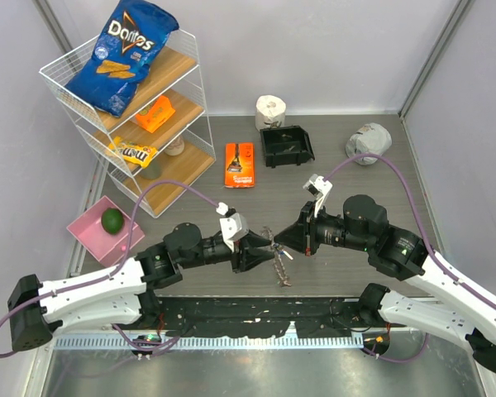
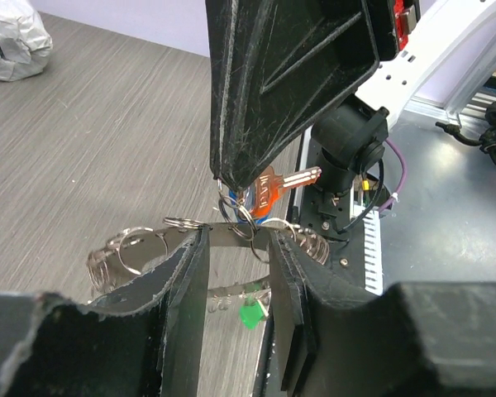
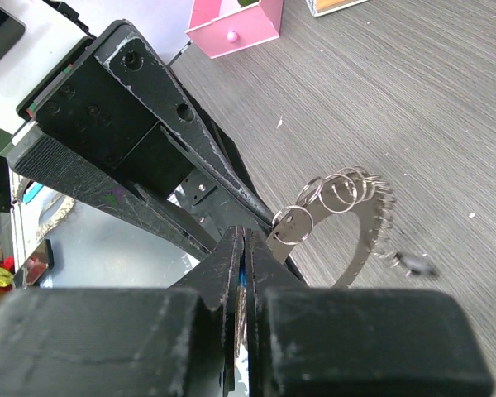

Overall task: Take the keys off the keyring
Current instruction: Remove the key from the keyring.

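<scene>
So the right gripper [image 3: 241, 246] is pinching a blue key [image 2: 255, 207] tight, and I'm guessing it's working one key off. The keyring [image 3: 365, 240] is hanging right at its tips, an orange key [image 2: 273, 184] poking out beside them. Facing it, the left gripper [image 2: 237, 238] is sitting half spread around the ring's band, can't tell if it's clamping. Next it's needing a careful slide off the ring while the left braces.

Top view: high overhead, looking down on the whole table [image 1: 347, 178]. Wrist views: very close, low, facing each other; all three share the keyring [image 1: 279, 263].
</scene>
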Controlling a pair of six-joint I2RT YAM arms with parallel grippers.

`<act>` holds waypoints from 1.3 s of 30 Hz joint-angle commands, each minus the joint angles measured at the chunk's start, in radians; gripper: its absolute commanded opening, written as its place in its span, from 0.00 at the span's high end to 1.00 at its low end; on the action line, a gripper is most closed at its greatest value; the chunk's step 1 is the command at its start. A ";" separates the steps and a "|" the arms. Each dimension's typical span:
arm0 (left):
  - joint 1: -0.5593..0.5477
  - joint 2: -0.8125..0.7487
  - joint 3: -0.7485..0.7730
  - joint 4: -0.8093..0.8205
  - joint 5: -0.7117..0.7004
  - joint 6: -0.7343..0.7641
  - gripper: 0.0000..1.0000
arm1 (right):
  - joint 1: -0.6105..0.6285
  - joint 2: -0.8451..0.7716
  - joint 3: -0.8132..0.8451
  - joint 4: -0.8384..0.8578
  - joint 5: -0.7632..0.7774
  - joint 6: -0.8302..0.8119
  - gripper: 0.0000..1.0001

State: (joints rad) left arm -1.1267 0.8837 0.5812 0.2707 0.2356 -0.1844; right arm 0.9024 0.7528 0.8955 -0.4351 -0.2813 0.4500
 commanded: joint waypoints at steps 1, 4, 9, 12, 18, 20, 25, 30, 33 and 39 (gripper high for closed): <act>-0.005 0.014 0.042 0.097 -0.010 -0.013 0.61 | 0.006 -0.006 0.026 0.081 -0.001 0.016 0.95; -0.004 0.017 0.043 0.099 -0.015 -0.009 0.69 | 0.007 -0.009 0.025 0.081 -0.001 0.018 0.95; -0.005 0.011 0.048 0.088 -0.018 0.002 0.99 | 0.006 -0.015 0.020 0.081 0.001 0.019 0.95; -0.005 0.003 0.049 0.071 -0.019 0.007 1.00 | 0.006 -0.020 0.019 0.078 -0.001 0.010 0.95; -0.002 -0.022 0.058 0.007 -0.074 -0.015 1.00 | 0.006 -0.027 0.020 0.047 0.005 -0.013 0.95; -0.004 -0.026 0.065 -0.010 -0.081 -0.016 1.00 | 0.006 -0.032 0.016 0.036 0.017 -0.013 0.95; -0.002 -0.035 0.062 -0.033 -0.117 -0.027 1.00 | 0.006 -0.043 0.005 0.024 0.042 -0.013 0.95; -0.002 -0.029 0.088 -0.088 -0.143 -0.041 1.00 | 0.006 -0.040 0.003 0.018 0.018 -0.024 0.95; 0.001 -0.016 0.108 -0.117 -0.147 -0.053 1.00 | 0.010 -0.024 0.006 0.029 -0.007 -0.027 0.95; 0.002 0.027 0.166 -0.195 -0.139 -0.064 1.00 | 0.033 0.003 0.016 0.042 -0.013 -0.039 0.95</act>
State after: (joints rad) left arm -1.1313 0.8867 0.6685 0.1154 0.1307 -0.2348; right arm 0.9142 0.7437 0.8898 -0.4496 -0.2607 0.4274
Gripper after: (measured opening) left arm 0.033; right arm 0.071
